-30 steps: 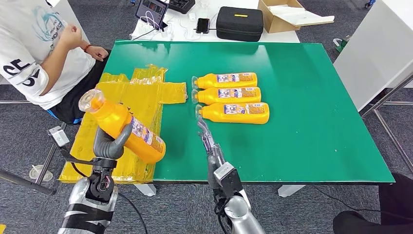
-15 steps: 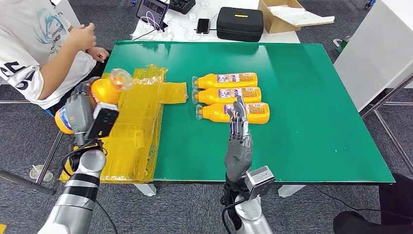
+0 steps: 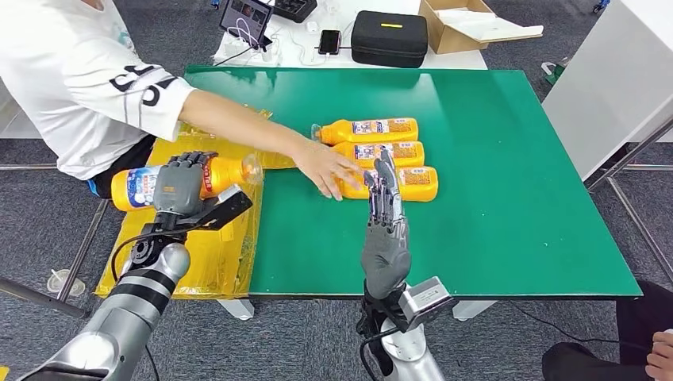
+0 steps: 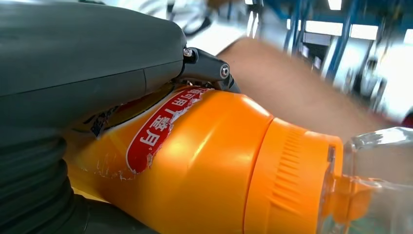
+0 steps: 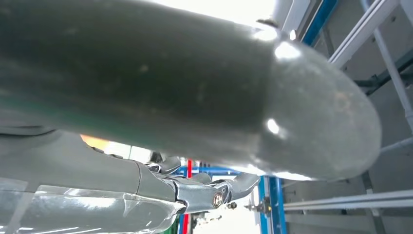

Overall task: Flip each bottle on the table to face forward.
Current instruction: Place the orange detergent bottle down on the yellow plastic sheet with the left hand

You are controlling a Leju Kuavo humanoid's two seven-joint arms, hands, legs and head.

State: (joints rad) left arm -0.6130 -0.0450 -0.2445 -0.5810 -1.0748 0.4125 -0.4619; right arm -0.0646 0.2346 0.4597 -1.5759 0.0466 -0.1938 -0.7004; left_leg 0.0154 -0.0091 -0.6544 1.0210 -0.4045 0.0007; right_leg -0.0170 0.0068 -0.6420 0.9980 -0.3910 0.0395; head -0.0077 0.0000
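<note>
Orange bottle [image 3: 186, 178] gripped sideways in left robot hand [image 3: 179, 184]; right robot hand [image 3: 385, 218] empty, fingers straight. Person's hand [image 3: 325, 168] over worktop [image 3: 508, 159] row: wait, then lay label up.

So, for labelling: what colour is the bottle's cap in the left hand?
Clear cap over an orange neck, best in left wrist view.

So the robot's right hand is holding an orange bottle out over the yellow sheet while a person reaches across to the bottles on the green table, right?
Not quite: the left hand holds the orange bottle over the yellow sheet, as the head view shows. The right hand is raised, open and empty. The person's hand does reach the bottles on the green table.
</note>
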